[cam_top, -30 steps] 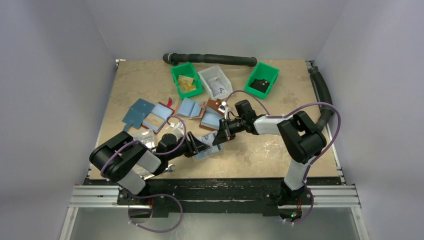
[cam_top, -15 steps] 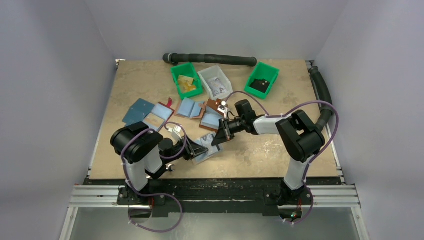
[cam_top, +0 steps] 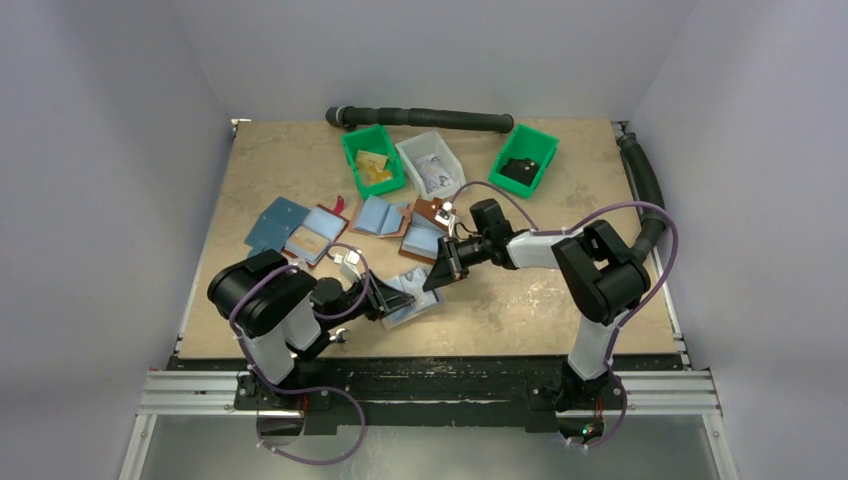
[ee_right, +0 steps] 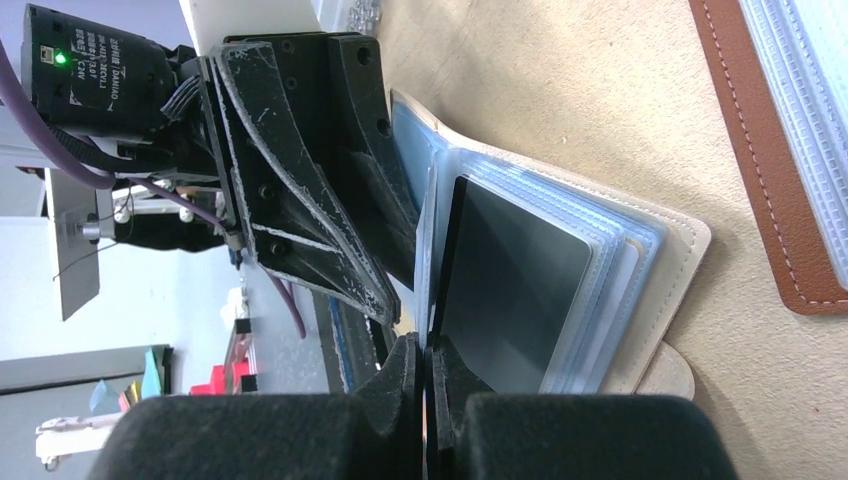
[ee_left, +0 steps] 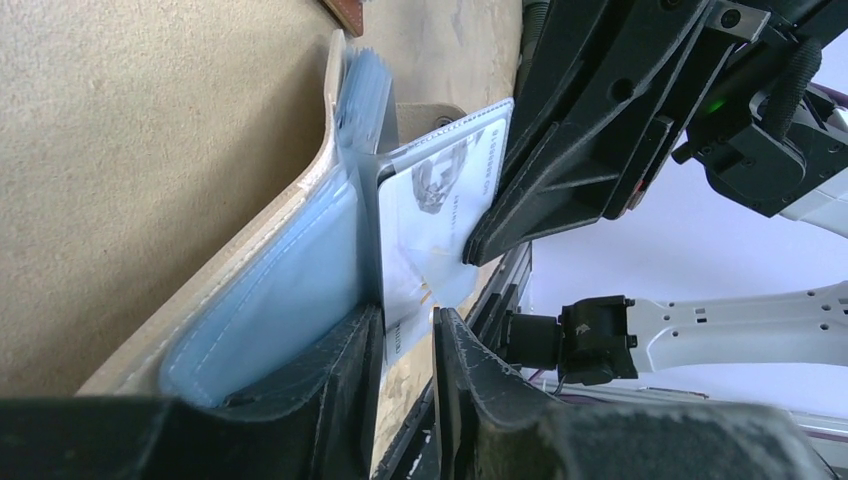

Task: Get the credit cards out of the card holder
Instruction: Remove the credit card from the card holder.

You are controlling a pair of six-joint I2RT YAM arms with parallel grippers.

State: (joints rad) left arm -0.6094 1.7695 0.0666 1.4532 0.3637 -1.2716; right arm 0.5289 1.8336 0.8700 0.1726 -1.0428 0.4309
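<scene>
The card holder (cam_top: 408,300), a beige cover with clear bluish sleeves (ee_left: 290,290), stands half open on the table between both grippers. My right gripper (ee_right: 425,345) is shut on the edge of one sleeve leaf, and a dark grey card (ee_right: 510,280) shows on the leaves beside it. From the other side, a light card (ee_left: 440,200) with a printed face sits in that raised leaf. My left gripper (ee_left: 408,315) straddles the light card's lower corner. Its jaws stand narrowly apart, with table showing between the card and one finger. The right gripper's fingertips (ee_left: 480,240) pinch the leaf's far edge.
Brown wallets with blue lining (cam_top: 300,235) (cam_top: 395,215) (cam_top: 425,235) lie open just behind the card holder; one brown edge (ee_right: 760,170) is close by. Two green bins (cam_top: 372,160) (cam_top: 524,157), a white bin (cam_top: 430,162) and a black hose (cam_top: 420,118) line the back.
My left arm has swung its elbow up and in, and its jaws have narrowed around the light card's corner. The right gripper has stayed shut in place.
</scene>
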